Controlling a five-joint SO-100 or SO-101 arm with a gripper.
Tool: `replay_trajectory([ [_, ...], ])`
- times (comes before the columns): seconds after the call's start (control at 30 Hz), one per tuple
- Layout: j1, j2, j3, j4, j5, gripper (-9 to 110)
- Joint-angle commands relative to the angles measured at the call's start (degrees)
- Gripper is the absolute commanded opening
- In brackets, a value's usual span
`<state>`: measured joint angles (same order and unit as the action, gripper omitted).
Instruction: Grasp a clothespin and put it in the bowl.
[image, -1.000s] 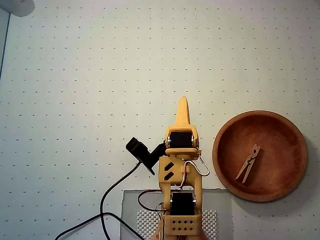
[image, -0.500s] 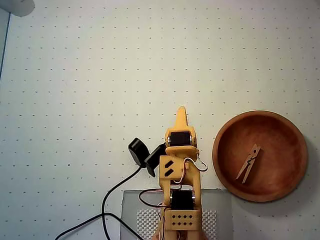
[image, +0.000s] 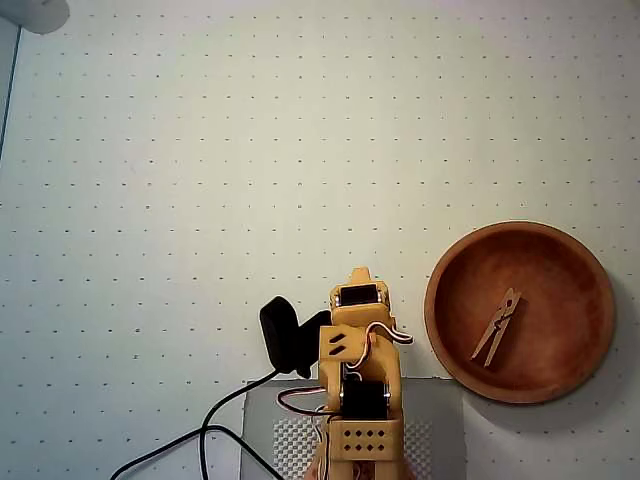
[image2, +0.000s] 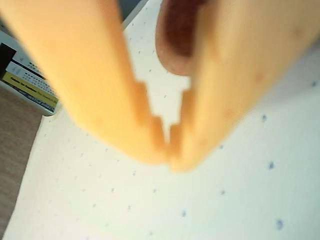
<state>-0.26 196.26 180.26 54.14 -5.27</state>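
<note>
Overhead view: clothespin (image: 497, 328) inside bowl (image: 445, 330), well right of empty, closed tool (image2: 168, 150).

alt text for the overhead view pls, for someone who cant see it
A wooden clothespin lies inside a reddish-brown wooden bowl at the right of a dotted white table. The yellow robot arm sits folded at bottom centre, away from the bowl.

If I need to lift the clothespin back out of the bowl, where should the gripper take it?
Probably across the clothespin at its middle, coming straight down from above: it lies flat and diagonal in the bowl, clear of the rim, so turn the gripper to pinch its long narrow sides.
</note>
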Motion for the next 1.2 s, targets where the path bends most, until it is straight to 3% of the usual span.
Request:
replay_trajectory([
  [0.0,-0.88,0.97,-0.97,1.41,0.79,-3],
  [0.33,-1.32,1.14,-1.14,1.85,4.66,-3],
  [1.17,-1.67,0.88,-1.14,2.02,2.02,-3],
])
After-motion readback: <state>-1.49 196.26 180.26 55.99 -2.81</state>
